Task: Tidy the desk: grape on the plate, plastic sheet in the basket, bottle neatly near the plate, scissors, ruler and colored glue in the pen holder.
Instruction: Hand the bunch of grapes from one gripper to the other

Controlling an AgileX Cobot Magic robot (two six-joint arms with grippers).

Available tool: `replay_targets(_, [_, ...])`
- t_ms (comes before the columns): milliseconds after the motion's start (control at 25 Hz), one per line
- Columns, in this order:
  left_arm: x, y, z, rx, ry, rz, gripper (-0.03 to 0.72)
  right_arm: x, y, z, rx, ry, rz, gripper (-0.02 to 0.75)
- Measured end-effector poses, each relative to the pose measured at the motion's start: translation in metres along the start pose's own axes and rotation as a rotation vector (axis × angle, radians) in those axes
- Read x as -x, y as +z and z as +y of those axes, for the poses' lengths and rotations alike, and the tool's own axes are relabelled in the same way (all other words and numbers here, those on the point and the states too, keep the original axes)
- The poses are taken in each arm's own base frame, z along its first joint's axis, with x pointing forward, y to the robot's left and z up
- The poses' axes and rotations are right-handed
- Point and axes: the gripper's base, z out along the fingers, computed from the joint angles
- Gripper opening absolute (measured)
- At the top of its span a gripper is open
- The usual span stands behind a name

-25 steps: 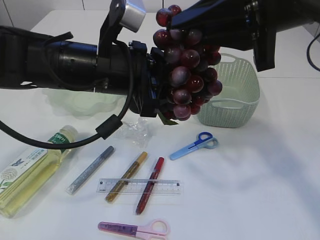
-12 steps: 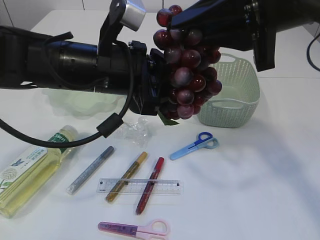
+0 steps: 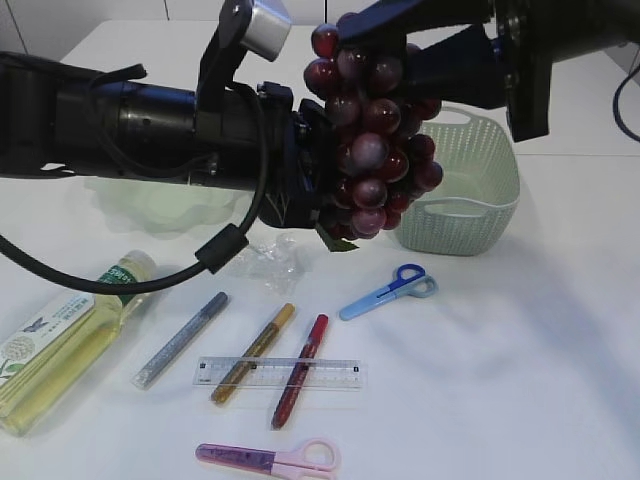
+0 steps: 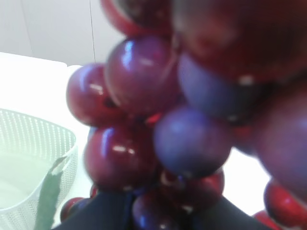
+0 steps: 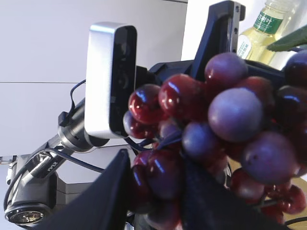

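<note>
A bunch of dark red grape (image 3: 370, 140) hangs in the air above the table's middle. My left gripper (image 3: 322, 190) comes in from the left and is shut on the bunch's lower side; in the left wrist view the grape (image 4: 187, 139) fills the frame above its dark fingers. My right gripper (image 3: 400, 45) reaches from the upper right, jaws spread around the bunch's top (image 5: 216, 124). The pale green plate (image 3: 170, 210) lies behind the left arm. Plastic sheet (image 3: 265, 262), bottle (image 3: 60, 340), ruler (image 3: 280, 373), blue scissors (image 3: 385, 292), pink scissors (image 3: 270, 458) and three glue pens (image 3: 253, 352) lie in front. The pen holder is out of view.
The pale green basket (image 3: 480, 200) stands just right of the hanging bunch. The ruler lies across the gold and red glue pens. The left arm's cable loops low over the table near the bottle's cap.
The right gripper's jaws have spread apart around the top of the bunch. The left gripper has closed in a little on its lower side. The bunch has stayed in place.
</note>
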Motion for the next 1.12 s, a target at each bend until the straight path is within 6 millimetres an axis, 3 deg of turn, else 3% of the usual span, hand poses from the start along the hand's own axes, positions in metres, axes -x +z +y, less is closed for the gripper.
replay_targets(560, [0.004, -0.005, 0.001, 0.024, 0.008, 0.004, 0.138, 0.000, 0.000, 0.002, 0.018, 0.001, -0.003, 0.560])
replay_targets(1120, [0.014, -0.027, 0.016, 0.107, -0.001, -0.018, 0.134, -0.001, -0.001, 0.001, -0.001, -0.069, 0.001, 0.585])
